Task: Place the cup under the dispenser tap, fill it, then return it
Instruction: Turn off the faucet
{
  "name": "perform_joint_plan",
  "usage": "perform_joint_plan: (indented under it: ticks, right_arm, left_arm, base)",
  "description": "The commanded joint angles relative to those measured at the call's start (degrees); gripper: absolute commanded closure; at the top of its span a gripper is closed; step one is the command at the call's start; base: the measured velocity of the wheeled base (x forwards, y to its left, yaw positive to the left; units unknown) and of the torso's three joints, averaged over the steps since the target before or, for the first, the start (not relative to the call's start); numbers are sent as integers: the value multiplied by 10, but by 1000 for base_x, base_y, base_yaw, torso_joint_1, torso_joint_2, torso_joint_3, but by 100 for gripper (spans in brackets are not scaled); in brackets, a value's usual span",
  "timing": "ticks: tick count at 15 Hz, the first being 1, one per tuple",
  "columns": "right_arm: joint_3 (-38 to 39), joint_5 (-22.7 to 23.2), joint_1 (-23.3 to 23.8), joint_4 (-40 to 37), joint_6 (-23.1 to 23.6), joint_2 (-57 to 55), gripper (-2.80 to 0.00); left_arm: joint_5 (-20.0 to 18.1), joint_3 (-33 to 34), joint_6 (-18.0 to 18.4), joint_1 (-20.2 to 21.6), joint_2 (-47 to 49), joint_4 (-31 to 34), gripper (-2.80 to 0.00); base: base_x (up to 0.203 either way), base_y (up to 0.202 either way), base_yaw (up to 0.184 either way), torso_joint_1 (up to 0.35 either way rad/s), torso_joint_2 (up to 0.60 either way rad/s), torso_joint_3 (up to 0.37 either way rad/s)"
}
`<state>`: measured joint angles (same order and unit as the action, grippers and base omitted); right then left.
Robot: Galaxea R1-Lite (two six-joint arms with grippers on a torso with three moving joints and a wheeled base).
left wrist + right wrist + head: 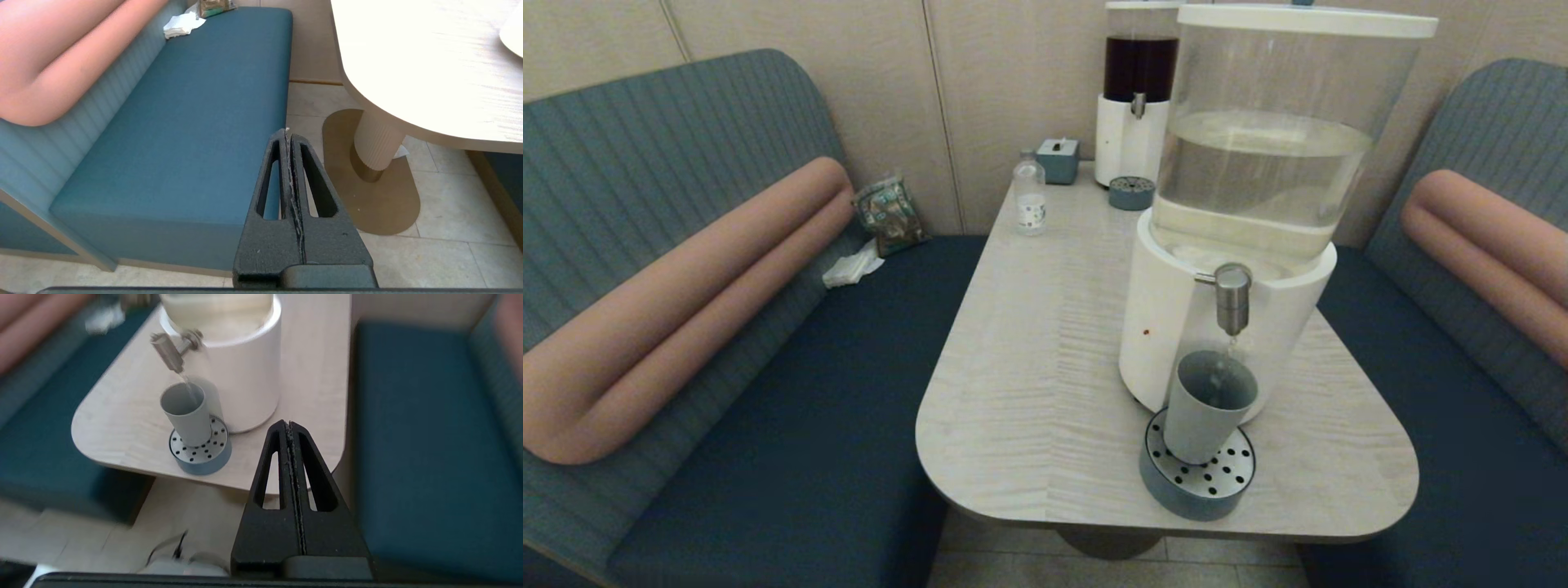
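A grey-green cup (pixel 1207 406) is seen standing upright on a round blue-grey drip tray (pixel 1196 474) with a perforated metal top, at the near edge of a pale wooden table (pixel 1045 343). The cup is placed directly beneath the brushed-steel dispenser tap (pixel 1232 296) of a large white-based dispenser (pixel 1241 204) whose clear tank is partly filled with clear liquid. A thin stream is seen falling from the tap into the cup; the liquid level inside the cup cannot be made out. The knob on the tank's lid is cut off by the top of the head view.

Neither gripper is touching the cup, and neither arm is seen in the head view. The right gripper (pixel 289 424) is held off the near table corner, well apart from the cup, with its black fingers pressed together and nothing between them. The left gripper (pixel 287 131) is parked beside the table, over the floor next to a blue bench seat (pixel 196 122), its fingers likewise closed on nothing.

At the back of the table a small clear bottle (pixel 1030 197), a smaller dispenser of dark liquid (pixel 1137 98) and a second round tray (pixel 1131 193) are shown.
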<state>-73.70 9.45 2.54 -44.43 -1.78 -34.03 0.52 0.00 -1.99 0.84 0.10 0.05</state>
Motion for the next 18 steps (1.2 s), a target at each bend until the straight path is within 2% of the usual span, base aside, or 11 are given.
perform_joint_plan:
  ticks: [1, 5, 7, 8, 9, 12, 13, 16, 18]
  right_arm:
    - [24, 10, 21, -2, 4, 97, 0]
    - [101, 25, 16, -32, 9, 183, 0]
    - [112, 24, -41, -43, 14, 195, 0]
    - [122, 25, -53, -45, 16, 204, 0]
    - [147, 25, -46, -43, 23, 231, 0]
    - [273, 20, -31, 13, 90, 334, 0]
    - [311, 13, -29, 73, 98, 339, 0]
    - [451, -9, -27, 360, 130, 340, 0]
    - [520, -19, -26, 487, 167, 340, 0]
  left_arm:
    - [0, 0, 0, 0, 0, 0, 0]
    - [1, 0, 0, 0, 0, 0, 0]
    - [1, 0, 0, 0, 0, 0, 0]
    - [0, 0, 0, 0, 0, 0, 0]
    - [1, 0, 0, 0, 0, 0, 0]
    - [1, 0, 0, 0, 0, 0, 0]
    - [1, 0, -1, 0, 0, 0, 0]
    - [1, 0, 0, 0, 1, 0, 0]
    - [1, 0, -1, 0, 1, 0, 0]
  base:
    - [0, 0, 0, 0, 0, 0]
    - [0, 0, 0, 0, 0, 0]
    - [0, 0, 0, 0, 0, 0]
    - [0, 0, 0, 0, 0, 0]
    - [0, 0, 0, 0, 0, 0]
    - [0, 0, 0, 0, 0, 0]
    - [0, 0, 0, 0, 0, 0]
    - [0, 0, 0, 0, 0, 0]
    - [0, 0, 0, 0, 0, 0]
